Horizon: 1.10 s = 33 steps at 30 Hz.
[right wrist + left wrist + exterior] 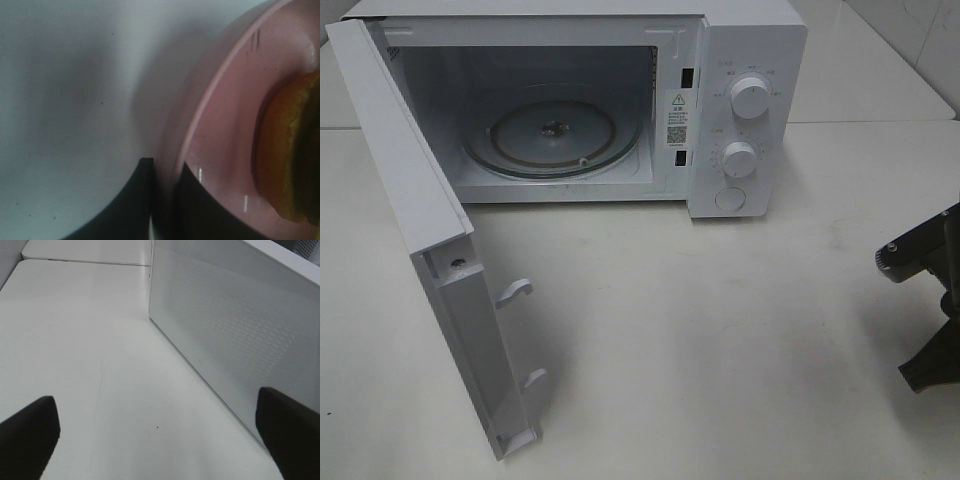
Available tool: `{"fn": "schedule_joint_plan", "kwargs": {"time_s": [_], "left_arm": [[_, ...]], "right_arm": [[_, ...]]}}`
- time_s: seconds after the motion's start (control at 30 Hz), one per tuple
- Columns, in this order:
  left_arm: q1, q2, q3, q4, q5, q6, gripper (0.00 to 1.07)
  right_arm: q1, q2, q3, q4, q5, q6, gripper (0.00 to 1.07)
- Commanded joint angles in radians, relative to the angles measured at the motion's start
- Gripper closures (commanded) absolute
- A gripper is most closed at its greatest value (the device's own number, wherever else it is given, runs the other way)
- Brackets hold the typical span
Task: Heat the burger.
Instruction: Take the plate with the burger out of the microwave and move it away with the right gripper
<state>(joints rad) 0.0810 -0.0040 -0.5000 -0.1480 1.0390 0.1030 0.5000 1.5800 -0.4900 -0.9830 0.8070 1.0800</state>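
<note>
White boxy microwave [620,100] far on smooth white counter [720,330], door [430,250] swung open, round glass turntable [552,135] inside, left gripper [160,440] jaws spread wide, holding nothing, beside perforated door, right gripper [162,200] jaws pinched on rim of glossy round pink plate [225,125], golden-bunned burger [292,150] on plate.

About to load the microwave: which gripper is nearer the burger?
Right. The right gripper is shut on the rim of the pink plate carrying the burger. The left gripper hangs open beside the microwave door, no burger in view.
</note>
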Motion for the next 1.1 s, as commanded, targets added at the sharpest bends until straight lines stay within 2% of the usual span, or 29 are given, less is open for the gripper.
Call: {"fn": "schedule_joint_plan", "kwargs": {"time_s": [0.03, 0.2, 0.27, 0.57, 0.77, 0.87, 0.9, 0.93, 0.97, 1.0, 1.03, 1.1], "left_arm": [[0.001, -0.021, 0.004, -0.01, -0.001, -0.004, 0.07], [0.001, -0.021, 0.004, -0.01, -0.001, -0.004, 0.07], [0.001, -0.021, 0.004, -0.01, -0.001, -0.004, 0.07], [0.001, -0.021, 0.004, -0.01, -0.001, -0.004, 0.07], [0.001, -0.021, 0.004, -0.01, -0.001, -0.004, 0.07], [0.001, -0.021, 0.004, -0.01, -0.001, -0.004, 0.07], [0.001, -0.021, 0.004, -0.01, -0.001, -0.004, 0.07], [0.001, -0.021, 0.004, -0.01, -0.001, -0.004, 0.07], [0.001, -0.021, 0.004, -0.01, -0.001, -0.004, 0.07], [0.001, -0.021, 0.004, -0.01, -0.001, -0.004, 0.07], [0.001, -0.021, 0.004, -0.01, -0.001, -0.004, 0.07], [0.001, -0.021, 0.004, -0.01, -0.001, -0.004, 0.07]], "right_arm": [[-0.029, 0.018, -0.005, -0.081, 0.017, 0.006, 1.07], [-0.067, 0.048, -0.005, -0.12, -0.045, 0.023, 1.07], [-0.098, 0.083, -0.005, -0.164, -0.078, 0.1, 1.07], [-0.104, 0.179, -0.052, -0.201, -0.086, 0.134, 1.05], [-0.104, 0.245, -0.083, -0.197, -0.085, 0.141, 0.98], [-0.104, 0.247, -0.083, -0.192, -0.089, 0.135, 0.89], [-0.104, 0.245, -0.083, -0.183, -0.089, 0.13, 0.81], [-0.104, 0.245, -0.083, -0.183, -0.089, 0.13, 0.81], [-0.103, 0.24, -0.083, -0.182, -0.089, 0.129, 0.76], [-0.103, 0.228, -0.083, -0.178, -0.09, 0.129, 0.65], [-0.103, 0.228, -0.083, -0.178, -0.09, 0.129, 0.65], [-0.102, 0.191, -0.083, -0.154, -0.095, 0.113, 0.51]]}}
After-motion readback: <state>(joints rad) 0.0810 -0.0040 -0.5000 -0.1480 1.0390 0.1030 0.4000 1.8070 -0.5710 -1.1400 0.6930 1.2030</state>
